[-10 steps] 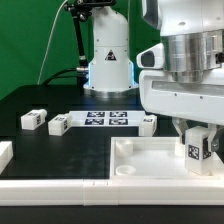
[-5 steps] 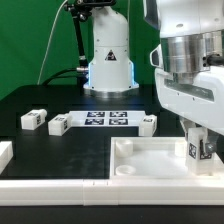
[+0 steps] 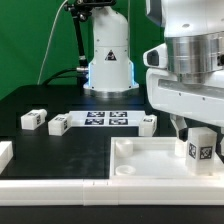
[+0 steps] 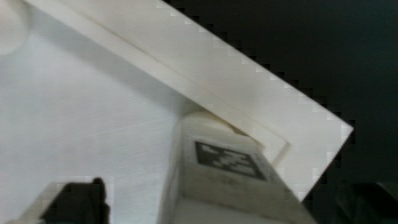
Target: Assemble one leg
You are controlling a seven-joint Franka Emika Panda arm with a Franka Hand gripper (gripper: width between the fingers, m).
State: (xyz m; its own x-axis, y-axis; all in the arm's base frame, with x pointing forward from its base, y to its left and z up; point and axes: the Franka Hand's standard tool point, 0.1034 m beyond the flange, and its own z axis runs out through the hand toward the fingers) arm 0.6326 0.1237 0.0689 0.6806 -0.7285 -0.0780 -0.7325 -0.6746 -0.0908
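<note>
A white leg [image 3: 198, 149] with a black-and-white tag stands upright in the corner socket of the large white tray-like piece [image 3: 140, 170], at the exterior view's right. My gripper [image 3: 197, 131] hangs just above it and straddles its top. In the wrist view the leg [image 4: 224, 165] sits at the tray's corner. One dark finger [image 4: 75, 203] stands apart from it with a white gap between, so the jaws look open around the leg. Three more legs lie on the black table: two at the left [image 3: 33, 120] [image 3: 59, 124] and one further right [image 3: 146, 123].
The marker board [image 3: 105, 119] lies between the loose legs. The arm's white base [image 3: 108, 62] stands behind it. Another white part [image 3: 5, 152] shows at the exterior view's left edge. A white rail [image 3: 60, 189] runs along the front.
The gripper has opened wider over the leg and moved slightly sideways. The leg stays in the tray's corner. The loose legs have not moved.
</note>
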